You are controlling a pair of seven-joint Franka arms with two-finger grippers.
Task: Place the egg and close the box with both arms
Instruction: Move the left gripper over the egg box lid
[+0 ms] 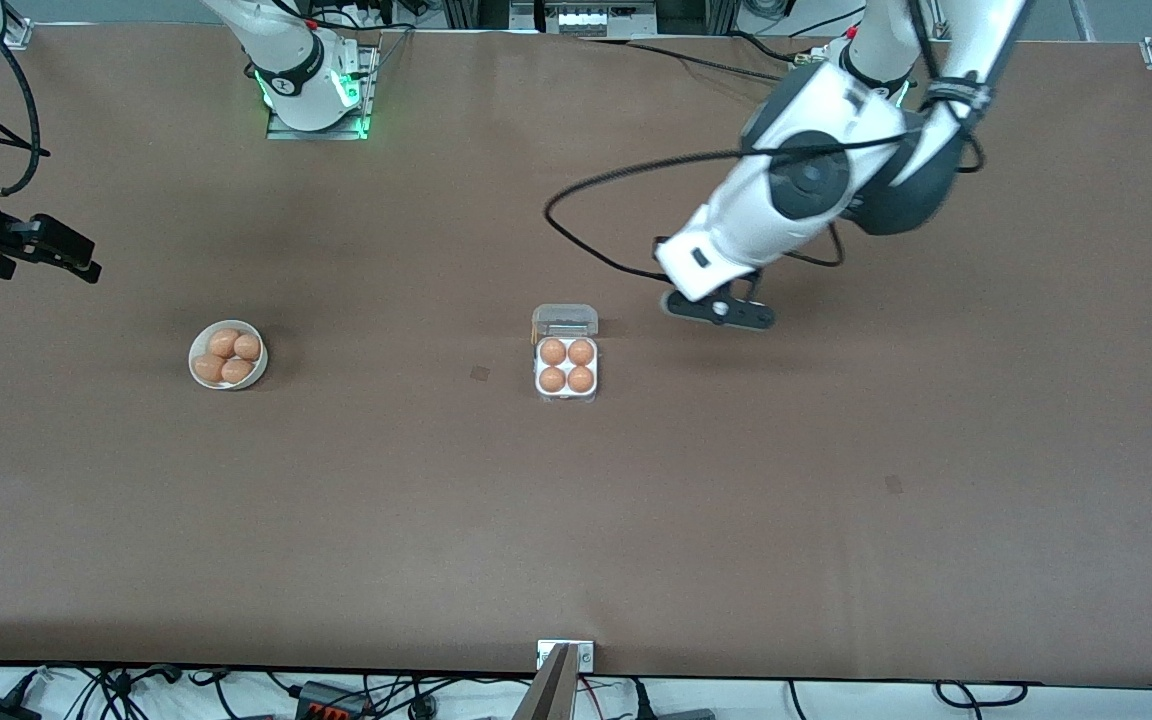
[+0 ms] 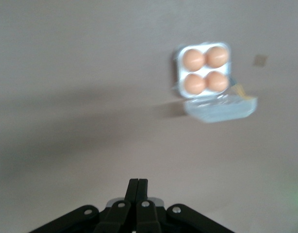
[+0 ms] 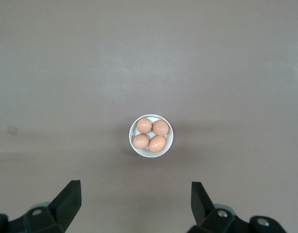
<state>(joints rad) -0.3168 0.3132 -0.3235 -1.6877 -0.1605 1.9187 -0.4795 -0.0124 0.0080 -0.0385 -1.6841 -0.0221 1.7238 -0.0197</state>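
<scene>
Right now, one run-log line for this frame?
box: four eggs in, lid open | left gripper: shut, over table beside box | right gripper: open, waiting, bowl end

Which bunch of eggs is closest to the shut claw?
The four eggs in the box, beside the shut left claw. The bowl eggs sit toward the right arm's end.

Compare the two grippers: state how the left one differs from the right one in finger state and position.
The left gripper's fingers are shut together; the right gripper's fingers are spread wide. The left gripper hangs beside the box with its open lid; the right gripper hangs near the bowl of eggs. Both are black and empty.
</scene>
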